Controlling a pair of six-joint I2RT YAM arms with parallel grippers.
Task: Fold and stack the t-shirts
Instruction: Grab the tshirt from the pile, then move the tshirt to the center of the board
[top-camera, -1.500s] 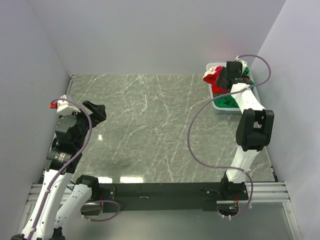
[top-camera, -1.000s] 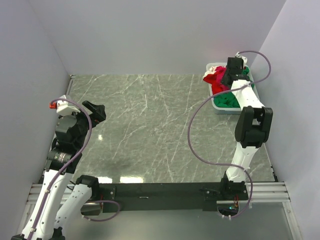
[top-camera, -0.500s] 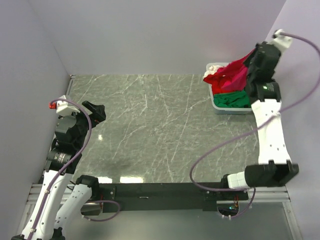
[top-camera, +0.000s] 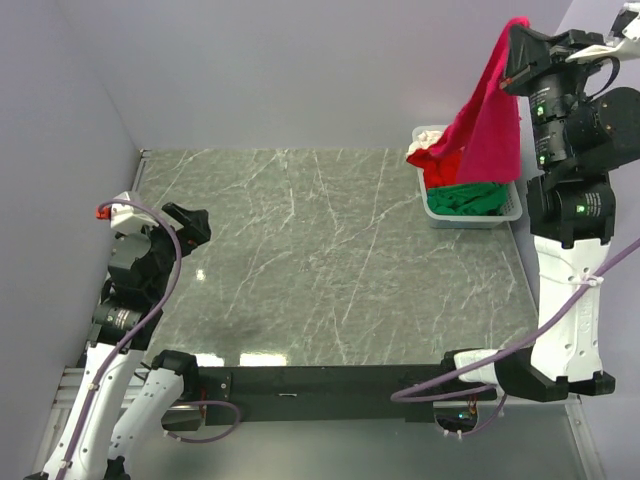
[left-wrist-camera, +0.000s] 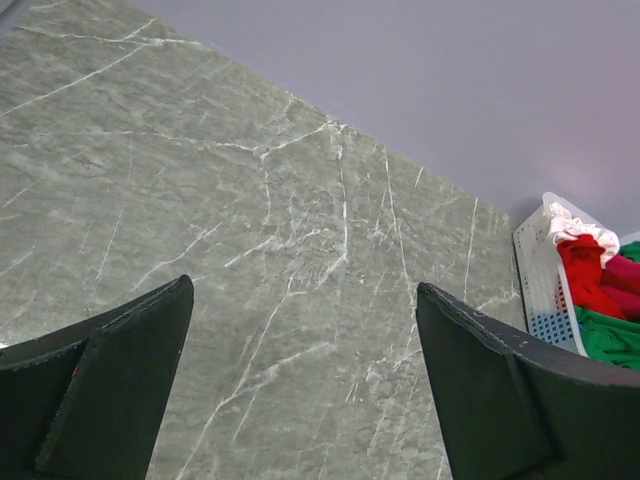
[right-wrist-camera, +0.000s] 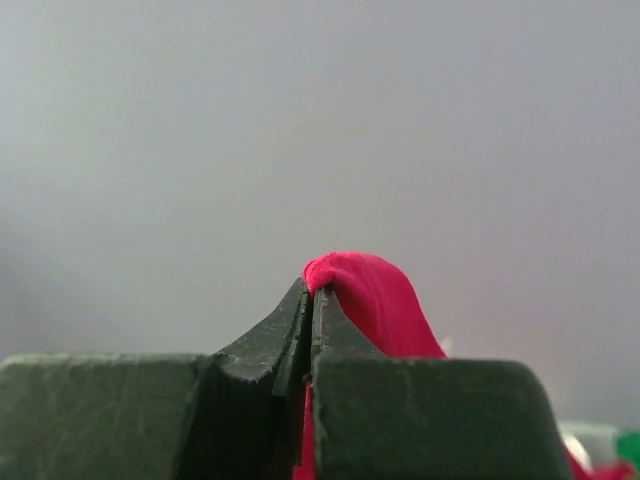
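A crimson-red t-shirt (top-camera: 490, 125) hangs high above the white basket (top-camera: 512, 209) at the back right, its lower end still trailing into the basket. My right gripper (top-camera: 512, 40) is shut on its top edge; the wrist view shows a fold of the crimson cloth (right-wrist-camera: 375, 300) pinched between the closed tips of that gripper (right-wrist-camera: 312, 295). More t-shirts lie in the basket: a green one (top-camera: 465, 197), a red one (top-camera: 438, 158) and a bit of white (top-camera: 428, 136). My left gripper (top-camera: 192, 226) stands open over the table's left side, nothing between its fingers (left-wrist-camera: 120, 370).
The grey marble table (top-camera: 320, 260) lies between the arms. The basket (left-wrist-camera: 540, 285) stands against the right wall. Lilac walls close in the left, back and right sides. A black rail (top-camera: 320, 382) runs along the near edge.
My right arm has risen from the basket and pulled the crimson-red t-shirt up and out with it. The left arm has stayed put.
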